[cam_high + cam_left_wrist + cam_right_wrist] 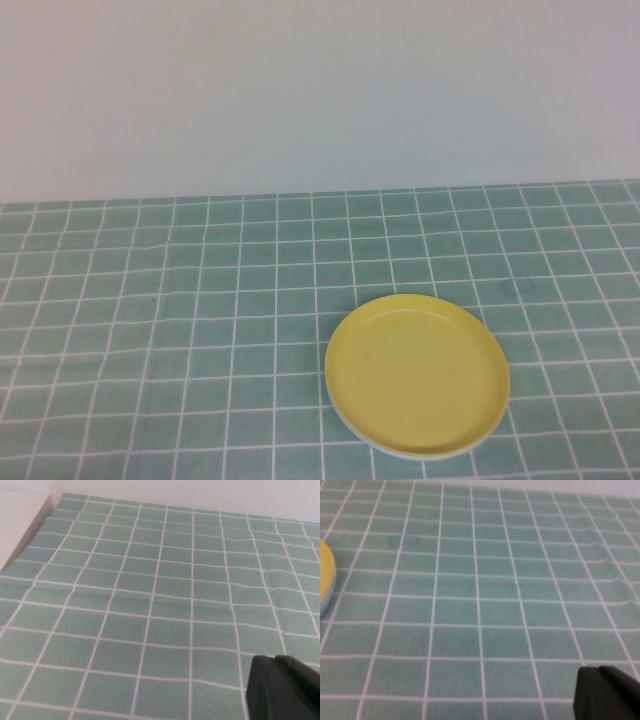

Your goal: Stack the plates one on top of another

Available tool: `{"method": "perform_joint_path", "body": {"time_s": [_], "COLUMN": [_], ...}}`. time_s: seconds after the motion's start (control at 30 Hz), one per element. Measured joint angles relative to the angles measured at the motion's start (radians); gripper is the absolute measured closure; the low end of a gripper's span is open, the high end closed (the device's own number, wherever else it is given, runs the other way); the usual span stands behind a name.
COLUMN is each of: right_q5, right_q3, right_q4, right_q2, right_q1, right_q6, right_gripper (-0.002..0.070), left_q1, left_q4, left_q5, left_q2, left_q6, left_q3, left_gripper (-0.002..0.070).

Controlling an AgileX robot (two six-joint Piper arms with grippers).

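Observation:
A yellow plate [417,375] lies on the green tiled cloth at the front right of the high view. A pale rim of another plate [400,452] shows just under its near edge, so it rests on top of that one. The yellow plate's edge also shows in the right wrist view [325,567], with the pale rim [324,607] below it. My left gripper [274,657] is shut and empty above bare cloth. My right gripper [598,667] is shut and empty, well apart from the plates. Neither arm shows in the high view.
The green tiled cloth [200,300] covers the table up to a white wall [320,90] at the back. In the left wrist view the cloth's edge meets a pale bare surface [20,525] at one corner.

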Motion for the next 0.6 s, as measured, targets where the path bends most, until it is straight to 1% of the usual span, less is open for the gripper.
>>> {"method": "perform_joint_path", "body": {"time_s": [0.13, 0.6], "right_q5": [0.025, 0.032], "right_q3": [0.0, 0.0], "right_q4": [0.004, 0.011], "right_q2": [-0.092, -0.1], "right_q1": [0.0, 0.0], "right_q6": [-0.002, -0.005], "right_gripper": [0.0678, 0.0678], "left_q1": [0.001, 0.001], "left_q4": [0.0, 0.0], "left_q5": [0.002, 0.0], "left_q2": [0.0, 0.0], "left_q6": [0.0, 0.0], "left_q3": [0.0, 0.0], "left_gripper": [0.0675, 0.0675]}}
